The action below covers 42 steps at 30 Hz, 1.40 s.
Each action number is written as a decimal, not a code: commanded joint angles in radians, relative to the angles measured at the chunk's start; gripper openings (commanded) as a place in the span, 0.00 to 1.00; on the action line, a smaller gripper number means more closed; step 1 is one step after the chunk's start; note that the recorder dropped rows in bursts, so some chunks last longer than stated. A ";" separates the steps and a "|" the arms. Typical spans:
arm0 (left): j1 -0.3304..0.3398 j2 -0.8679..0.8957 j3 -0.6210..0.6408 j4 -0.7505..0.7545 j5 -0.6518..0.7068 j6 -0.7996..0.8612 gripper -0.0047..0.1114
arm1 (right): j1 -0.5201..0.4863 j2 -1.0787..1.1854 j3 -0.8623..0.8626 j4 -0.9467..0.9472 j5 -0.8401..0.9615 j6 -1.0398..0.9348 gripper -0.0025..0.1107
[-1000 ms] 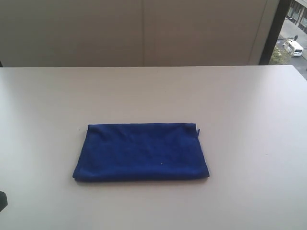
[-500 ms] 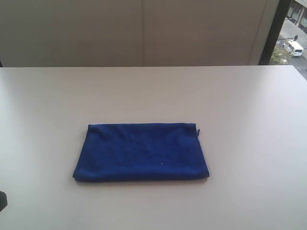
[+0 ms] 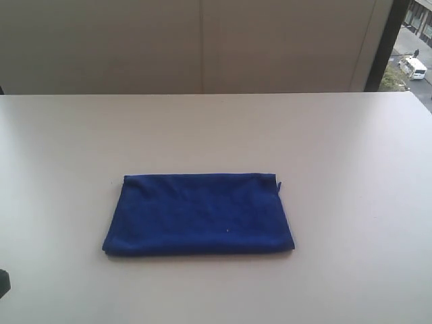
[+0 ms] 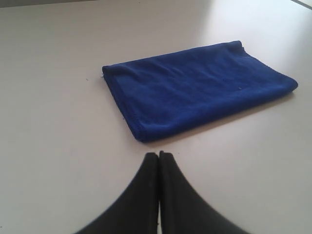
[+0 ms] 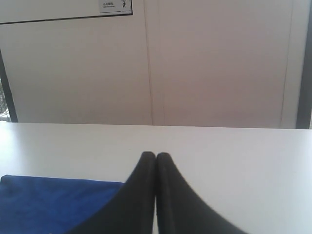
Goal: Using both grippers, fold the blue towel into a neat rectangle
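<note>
White tabletop [image 3: 351, 169] bears the blue towel [image 3: 198, 214], folded flat, soft and limp, likely best pinched at its corners, while left gripper [image 4: 159, 155] and right gripper [image 5: 155, 155] sit closed, empty.

In the right wrist view the blue towel [image 5: 53, 204] runs off the picture's edge and behind the right end effector [image 5: 155, 156]. The wall sign [image 5: 115, 6] is cropped, its print too small to read.
</note>
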 commanded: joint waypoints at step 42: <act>0.000 -0.006 0.005 -0.015 0.000 0.004 0.04 | -0.121 -0.007 0.005 0.054 0.296 -0.199 0.02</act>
